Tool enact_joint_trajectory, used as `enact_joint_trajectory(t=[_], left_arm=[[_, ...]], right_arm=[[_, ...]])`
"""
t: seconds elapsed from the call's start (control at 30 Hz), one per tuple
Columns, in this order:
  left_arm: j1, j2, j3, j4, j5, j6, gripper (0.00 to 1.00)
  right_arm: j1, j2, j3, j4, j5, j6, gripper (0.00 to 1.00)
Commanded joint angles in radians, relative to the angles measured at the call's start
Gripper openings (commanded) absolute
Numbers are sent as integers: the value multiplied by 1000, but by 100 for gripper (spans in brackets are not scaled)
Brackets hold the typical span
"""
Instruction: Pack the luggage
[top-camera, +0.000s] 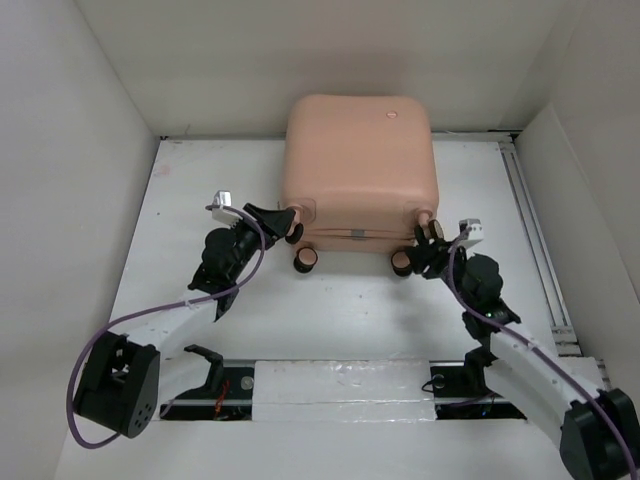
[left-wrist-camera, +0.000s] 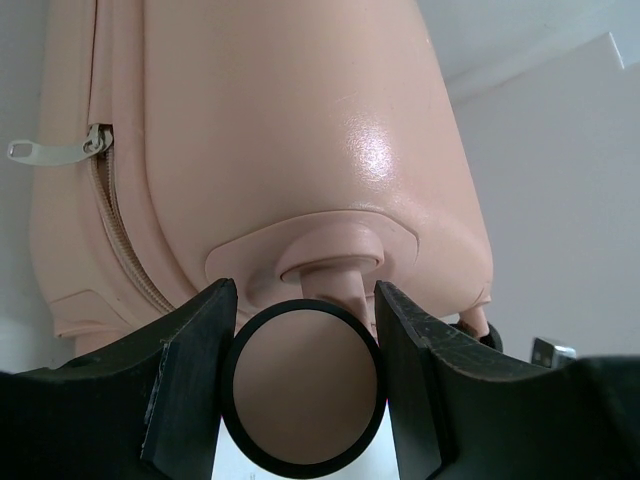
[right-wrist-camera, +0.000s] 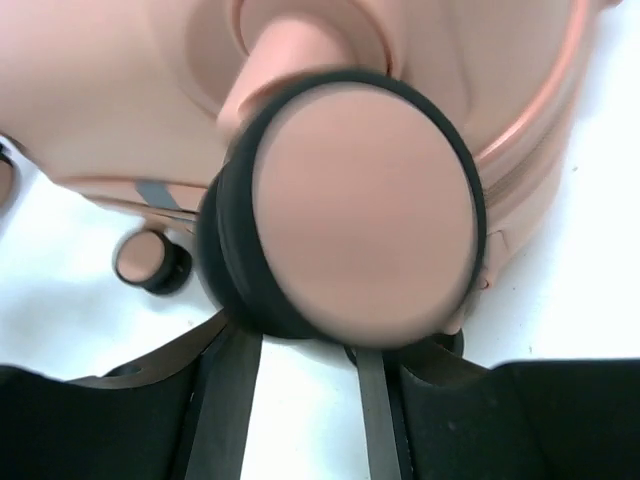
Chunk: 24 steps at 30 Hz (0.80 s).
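Luggage (top-camera: 358, 165) lies closed at the far middle of the desk (top-camera: 330, 310): one pale peach-pink hard-shell suitcase, its wheel end toward the arms. Four caster wheels show in the top view, two at the corners and two nearer ones on the desk surface, at least as far as I can count. One zipper pull (left-wrist-camera: 50, 150) hangs at the seam in the left wrist view.

Two arms reach in. The left gripper (left-wrist-camera: 300, 390) has its jaws half apart around the left corner wheel (left-wrist-camera: 303, 395), one finger at each side of it, touching or nearly so. The right gripper (right-wrist-camera: 300, 395) sits under the right corner wheel (right-wrist-camera: 365, 210); the wheel hides the fingertips, so I cannot tell whether its jaws grip it.

One white desk, with plain white walls (top-camera: 60, 150) on three sides.
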Motion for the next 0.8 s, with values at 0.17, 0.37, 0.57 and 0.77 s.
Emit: enact_joint_trajectory(t=[0.17, 0.37, 0.57, 0.77], left_arm=[[-21, -46, -10, -52, 75, 36, 0], [-21, -46, -10, -52, 75, 36, 0], [-21, -18, 0, -52, 85, 36, 0], [-21, -50, 0, -61, 76, 36, 0]], right_arm=[[-20, -189, -14, 9, 135, -8, 51], [-55, 28, 80, 73, 58, -57, 50], [-86, 110, 80, 174, 16, -57, 48], [-86, 47, -145, 401, 84, 114, 41]])
